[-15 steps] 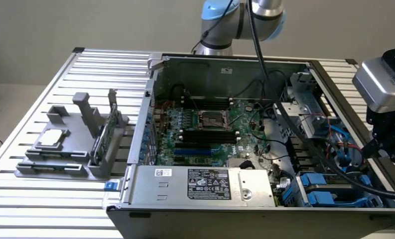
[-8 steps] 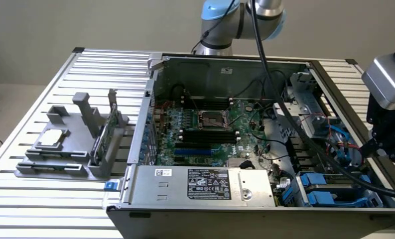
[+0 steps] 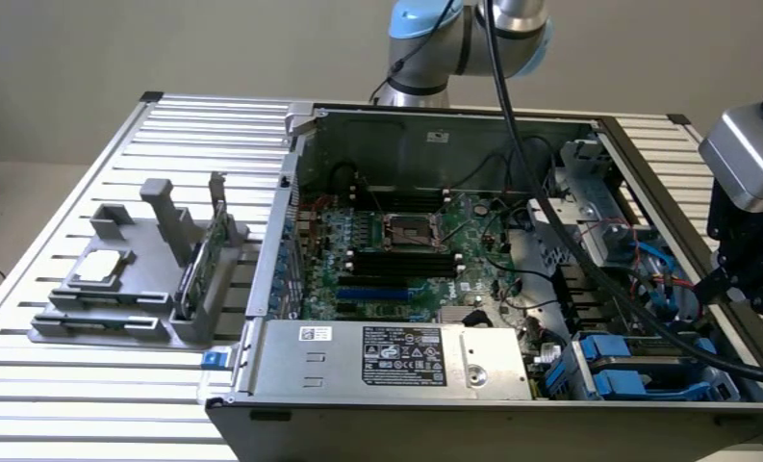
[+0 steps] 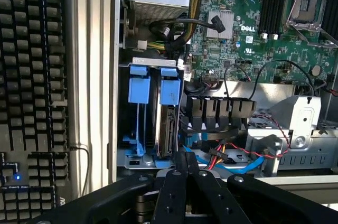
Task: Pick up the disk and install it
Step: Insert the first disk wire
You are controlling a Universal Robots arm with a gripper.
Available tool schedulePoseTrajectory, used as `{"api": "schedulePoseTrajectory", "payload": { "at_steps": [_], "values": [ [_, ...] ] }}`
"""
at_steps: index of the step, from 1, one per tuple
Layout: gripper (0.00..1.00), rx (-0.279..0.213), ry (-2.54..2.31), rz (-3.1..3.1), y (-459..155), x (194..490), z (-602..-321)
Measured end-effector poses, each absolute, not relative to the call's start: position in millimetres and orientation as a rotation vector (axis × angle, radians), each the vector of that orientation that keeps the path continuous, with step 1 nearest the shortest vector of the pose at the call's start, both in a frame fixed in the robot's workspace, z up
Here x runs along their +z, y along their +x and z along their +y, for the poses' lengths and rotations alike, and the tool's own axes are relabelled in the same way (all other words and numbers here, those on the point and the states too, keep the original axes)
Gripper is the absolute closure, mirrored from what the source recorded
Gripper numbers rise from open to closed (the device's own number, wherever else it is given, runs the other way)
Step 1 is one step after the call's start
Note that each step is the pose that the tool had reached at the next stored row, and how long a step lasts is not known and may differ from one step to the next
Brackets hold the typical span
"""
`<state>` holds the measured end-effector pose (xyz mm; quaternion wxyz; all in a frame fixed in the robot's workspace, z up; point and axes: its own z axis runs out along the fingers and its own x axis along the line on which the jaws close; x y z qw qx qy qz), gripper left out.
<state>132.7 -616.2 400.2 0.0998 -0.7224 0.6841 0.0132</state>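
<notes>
arm: black two-finger gripper on a Universal Robots arm, hanging over the open grey metal computer case.
jaws: pressed together, nothing pinched between them.
disk: flat silver-grey rectangular hard drive in blue plastic carrier rails, standing on edge in the case's drive cage, just beyond the jaw tips. Contact with the jaws: cannot tell.
neighbour slot: second blue plastic carrier, beside the disk on the side away from the jaws.
wiring: red, orange and blue cables, close beside the jaws.
board: green motherboard, farther out from the jaws than the drive cage.
outside case: black keyboard, well apart from the jaws, past the case wall.
</notes>
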Motion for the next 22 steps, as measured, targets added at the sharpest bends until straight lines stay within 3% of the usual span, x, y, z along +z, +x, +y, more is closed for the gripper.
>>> {"api": "schedulePoseTrajectory", "payload": {
  "at_steps": [22],
  "values": [
    [0.89, 0.029, -1.973, 2.186, 132.5, 400.1, -616.1]
  ]
}}
